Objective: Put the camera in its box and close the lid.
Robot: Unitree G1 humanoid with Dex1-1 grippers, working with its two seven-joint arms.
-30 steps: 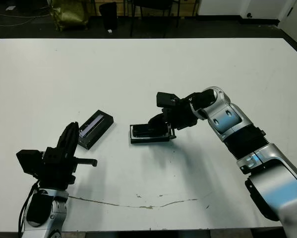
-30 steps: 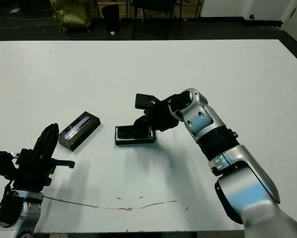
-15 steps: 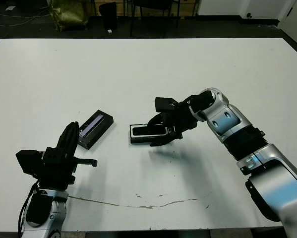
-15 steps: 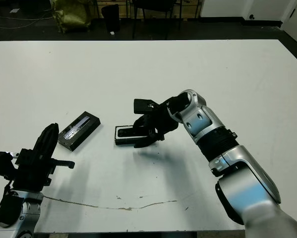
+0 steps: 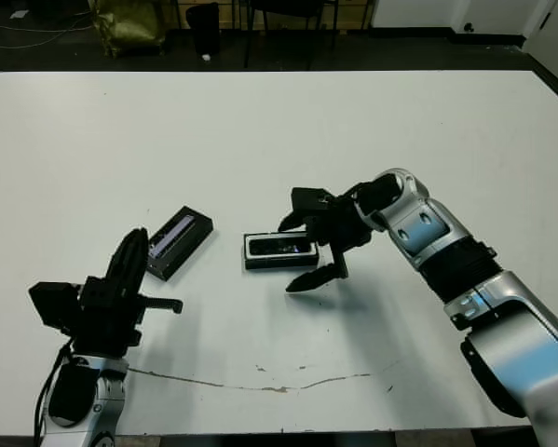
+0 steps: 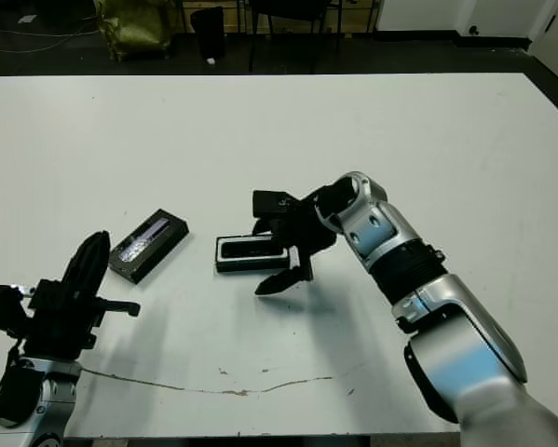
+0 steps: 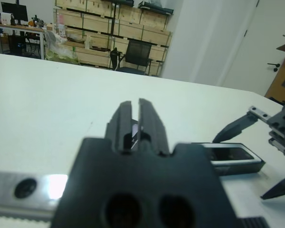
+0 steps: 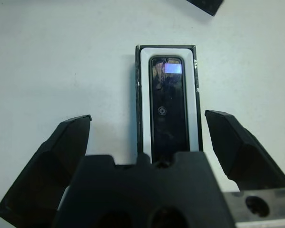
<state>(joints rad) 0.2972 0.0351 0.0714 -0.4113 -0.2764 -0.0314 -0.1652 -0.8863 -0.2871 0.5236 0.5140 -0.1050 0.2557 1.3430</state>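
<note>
The camera (image 8: 168, 107) lies flat inside the box (image 5: 256, 251), a black tray with a white lining (image 8: 143, 104), at the middle of the table. My right gripper (image 5: 288, 258) hovers at the box's right end, open wide, one finger (image 8: 52, 166) on either side and nothing held. The lid (image 5: 178, 242), black with a pale grey stripe, lies on the table to the left of the box, apart from it. My left gripper (image 5: 132, 247) is shut and empty, near the table's front left, its tip just short of the lid.
A thin dark scratch (image 5: 260, 384) runs along the table near the front edge. Beyond the far edge are dark floor, chair legs (image 5: 251, 37) and a yellow bag (image 5: 129, 23). White tabletop stretches around the box and lid.
My right gripper has spread its fingers wide and drawn back a little from the box, leaving the camera lying in it. The left arm has stayed still.
</note>
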